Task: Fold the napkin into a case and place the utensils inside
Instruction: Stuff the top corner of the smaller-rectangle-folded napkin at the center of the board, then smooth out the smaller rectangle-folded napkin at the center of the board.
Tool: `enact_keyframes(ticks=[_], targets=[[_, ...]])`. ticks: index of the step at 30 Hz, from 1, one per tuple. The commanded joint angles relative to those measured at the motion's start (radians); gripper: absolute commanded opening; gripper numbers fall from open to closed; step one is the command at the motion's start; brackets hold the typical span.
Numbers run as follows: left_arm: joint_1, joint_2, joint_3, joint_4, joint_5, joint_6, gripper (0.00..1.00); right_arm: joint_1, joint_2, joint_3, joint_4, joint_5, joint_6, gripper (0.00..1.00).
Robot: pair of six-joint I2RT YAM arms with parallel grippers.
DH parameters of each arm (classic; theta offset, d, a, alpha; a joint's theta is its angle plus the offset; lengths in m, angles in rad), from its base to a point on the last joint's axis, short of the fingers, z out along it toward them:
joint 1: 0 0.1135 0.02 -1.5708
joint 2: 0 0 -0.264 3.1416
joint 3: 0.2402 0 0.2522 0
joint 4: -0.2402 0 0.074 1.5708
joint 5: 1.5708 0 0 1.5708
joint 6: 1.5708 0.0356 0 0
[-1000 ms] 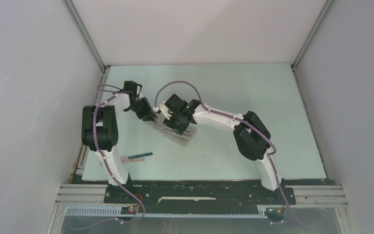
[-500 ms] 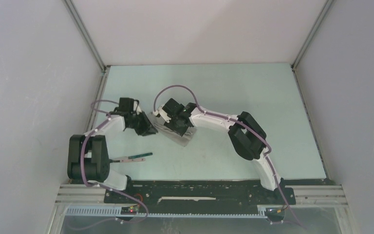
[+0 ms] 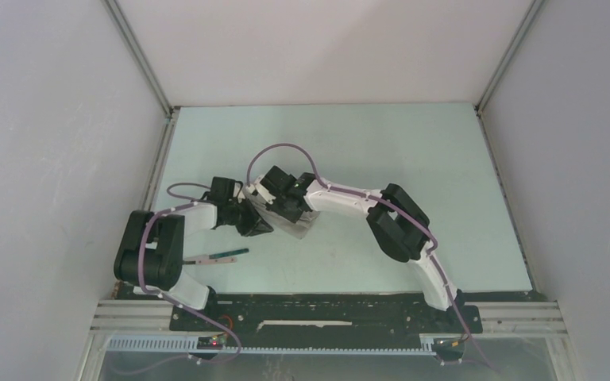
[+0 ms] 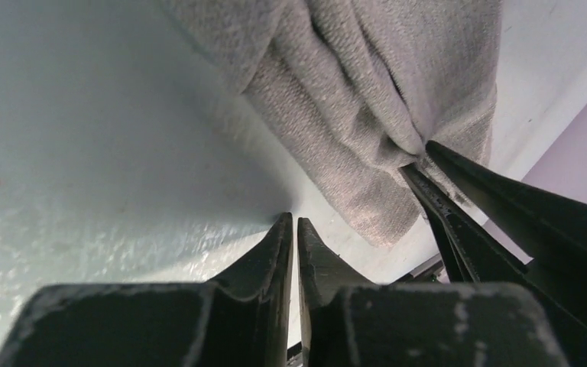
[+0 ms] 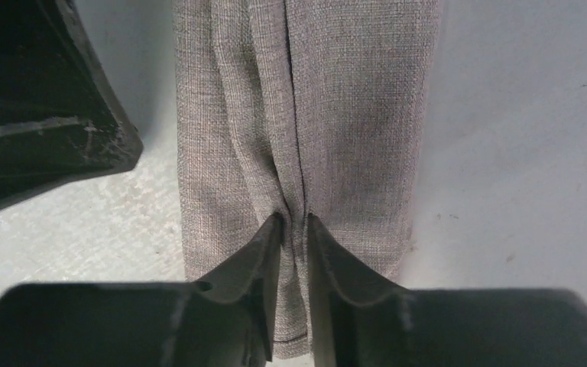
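Between the two wrists, left of table centre: fold being set, case not loaded yet.

Right gripper (image 5: 294, 226) pinches a raised centre pleat near the close short end of the napkin (image 5: 351, 115). Left gripper (image 4: 291, 223) sits just beside it, fingers nearly pressed together, nothing between them, tips low over the table (image 3: 413, 143). Napkin is already a narrow strip lying flat. Long axis runs straight away from the right wrist, diagonal far-left to near-right in the top view. My read: case-forming step, nearly done. Next move needs a pocket mouth opened and held, then the left arm fetching the green-handled utensil (image 3: 224, 255), well apart near the left base, and lining it up with the strip.
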Motion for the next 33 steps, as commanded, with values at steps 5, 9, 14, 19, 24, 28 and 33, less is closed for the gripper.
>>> enact_keyframes(ticks=[5, 9, 14, 19, 24, 28, 33], targets=[[-0.016, 0.030, -0.043, 0.155, 0.019, -0.076, 0.12, 0.014, -0.015, 0.021, 0.051, 0.025, 0.043, 0.00], [-0.017, 0.041, -0.069, 0.201, 0.022, -0.104, 0.11, 0.021, -0.069, 0.024, 0.028, 0.005, 0.073, 0.00], [-0.017, 0.048, -0.087, 0.254, 0.019, -0.128, 0.11, 0.025, -0.106, 0.018, 0.003, -0.065, 0.112, 0.00], [-0.018, 0.045, -0.087, 0.258, 0.017, -0.129, 0.10, 0.025, -0.090, 0.026, -0.004, -0.116, 0.153, 0.00], [-0.017, 0.041, -0.083, 0.258, 0.013, -0.129, 0.10, 0.026, -0.065, 0.029, -0.004, -0.150, 0.199, 0.00], [-0.018, 0.044, -0.079, 0.258, 0.005, -0.125, 0.10, 0.022, -0.074, 0.029, 0.003, -0.177, 0.234, 0.00], [-0.017, 0.030, -0.085, 0.253, -0.001, -0.118, 0.10, -0.001, -0.073, -0.005, 0.040, -0.241, 0.292, 0.00]])
